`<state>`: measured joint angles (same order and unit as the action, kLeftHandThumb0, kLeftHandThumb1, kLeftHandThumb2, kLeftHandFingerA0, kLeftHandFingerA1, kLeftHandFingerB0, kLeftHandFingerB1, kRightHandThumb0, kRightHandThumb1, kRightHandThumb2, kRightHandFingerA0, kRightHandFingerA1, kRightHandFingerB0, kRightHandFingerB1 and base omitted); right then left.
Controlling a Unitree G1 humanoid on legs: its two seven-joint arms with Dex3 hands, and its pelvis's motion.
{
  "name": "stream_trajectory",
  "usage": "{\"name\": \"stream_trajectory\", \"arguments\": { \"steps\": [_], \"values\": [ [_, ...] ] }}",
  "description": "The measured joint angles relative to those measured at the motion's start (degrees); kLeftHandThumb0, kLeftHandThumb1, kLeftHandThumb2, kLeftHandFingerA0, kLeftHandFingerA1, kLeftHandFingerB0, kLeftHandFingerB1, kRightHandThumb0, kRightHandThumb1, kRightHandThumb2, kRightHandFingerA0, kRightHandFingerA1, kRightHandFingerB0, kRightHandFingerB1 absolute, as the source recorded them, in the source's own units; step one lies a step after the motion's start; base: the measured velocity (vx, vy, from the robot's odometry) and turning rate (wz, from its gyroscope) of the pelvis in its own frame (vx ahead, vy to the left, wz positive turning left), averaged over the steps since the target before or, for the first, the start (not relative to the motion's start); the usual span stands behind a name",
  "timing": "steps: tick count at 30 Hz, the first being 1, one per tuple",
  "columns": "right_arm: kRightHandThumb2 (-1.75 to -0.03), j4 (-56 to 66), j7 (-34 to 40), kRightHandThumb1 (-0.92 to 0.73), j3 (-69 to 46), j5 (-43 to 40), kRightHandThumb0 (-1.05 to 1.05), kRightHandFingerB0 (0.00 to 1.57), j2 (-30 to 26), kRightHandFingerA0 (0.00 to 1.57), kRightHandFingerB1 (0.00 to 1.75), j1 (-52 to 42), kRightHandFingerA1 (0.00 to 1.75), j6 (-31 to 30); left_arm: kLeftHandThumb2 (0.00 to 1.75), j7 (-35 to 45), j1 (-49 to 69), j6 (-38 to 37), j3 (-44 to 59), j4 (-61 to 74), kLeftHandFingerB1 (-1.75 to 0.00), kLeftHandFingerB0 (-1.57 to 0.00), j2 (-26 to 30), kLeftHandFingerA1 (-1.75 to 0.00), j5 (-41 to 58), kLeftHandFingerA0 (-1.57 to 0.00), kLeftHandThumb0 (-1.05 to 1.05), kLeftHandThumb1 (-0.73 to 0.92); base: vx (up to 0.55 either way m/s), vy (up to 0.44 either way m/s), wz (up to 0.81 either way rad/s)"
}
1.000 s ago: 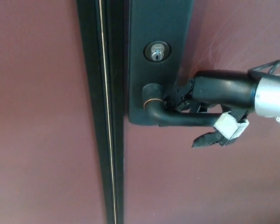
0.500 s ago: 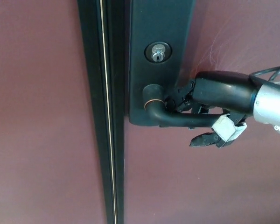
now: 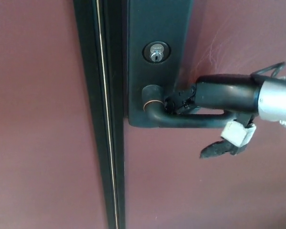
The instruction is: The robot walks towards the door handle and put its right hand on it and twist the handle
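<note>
Fingers [image 3: 181, 101] of my right hand [image 3: 214, 102] rest loosely on the dark curved metal lever handle [image 3: 181, 119], thumb now lower.

Lighting is even and moderately dim. Faint glare streaks mark the door [image 3: 229, 181] at upper right of the frame. Dark hardware loses detail; focus is slightly soft throughout.

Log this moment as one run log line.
right hand on handle | fingers by pivot | keyhole above | left hand unseen

A maroon door [image 3: 47, 119] carries a dark plate [image 3: 157, 24] with keyhole [image 3: 156, 51] and lever handle [image 3: 181, 120].
</note>
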<state>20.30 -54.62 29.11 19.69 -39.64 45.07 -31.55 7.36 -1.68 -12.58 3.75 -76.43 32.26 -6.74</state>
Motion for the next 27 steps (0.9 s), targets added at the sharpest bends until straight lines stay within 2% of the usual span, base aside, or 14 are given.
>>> {"name": "stream_trajectory", "arguments": {
  "steps": [13, 14, 19, 20, 27],
  "values": [
    [-0.86, 0.5, -10.9, -0.23, -3.4, -5.5, -0.35, 0.01, -3.6, 0.02, 0.45, 8.5, 0.48, -8.0, 0.59, 0.1, -0.1, 0.0, -0.2, 0.0, -0.44, -0.59, 0.1, -0.5, 0.0, -0.76, -0.31, 0.6, 0.0, 0.0, 0.0],
    [-0.57, 0.7, -11.2, -0.54, -3.7, -5.8, -0.72, 0.19, -4.0, 0.2, 0.27, 8.8, 0.31, -8.5, 0.59, 0.1, -0.2, 0.0, -0.2, 0.0, -0.44, -0.59, 0.1, -0.5, 0.0, -0.76, -0.31, 0.6, 0.0, 0.0, 0.0],
    [-0.57, 1.3, -11.9, -0.54, -5.3, -6.5, -0.71, 0.19, -5.1, 0.2, 0.27, 10.0, 0.31, -10.5, 0.59, 0.1, -0.1, 0.0, -0.3, 0.0, -0.44, -0.59, 0.2, -0.5, 0.0, -0.76, -0.31, 0.6, 0.0, 0.0, 0.0],
    [-0.86, 1.4, -12.0, -0.23, -5.4, -6.6, -0.35, 0.01, -5.3, 0.02, 0.46, 10.1, 0.48, -10.9, 0.59, 0.1, -0.1, 0.0, -0.3, 0.0, -0.44, -0.59, 0.2, -0.5, 0.0, -0.76, -0.31, 0.6, 0.0, 0.0, 0.0],
    [-0.86, 0.3, -12.9, -0.21, -7.7, -8.4, -0.37, 0.0, -6.0, 0.01, 0.47, 11.3, 0.49, -12.3, 0.59, 0.2, 0.0, 0.0, -0.3, 0.0, -0.43, -0.58, 0.3, -0.49, 0.0, -0.75, -0.3, 0.6, 0.0, 0.0, 0.0]
  ]
}}
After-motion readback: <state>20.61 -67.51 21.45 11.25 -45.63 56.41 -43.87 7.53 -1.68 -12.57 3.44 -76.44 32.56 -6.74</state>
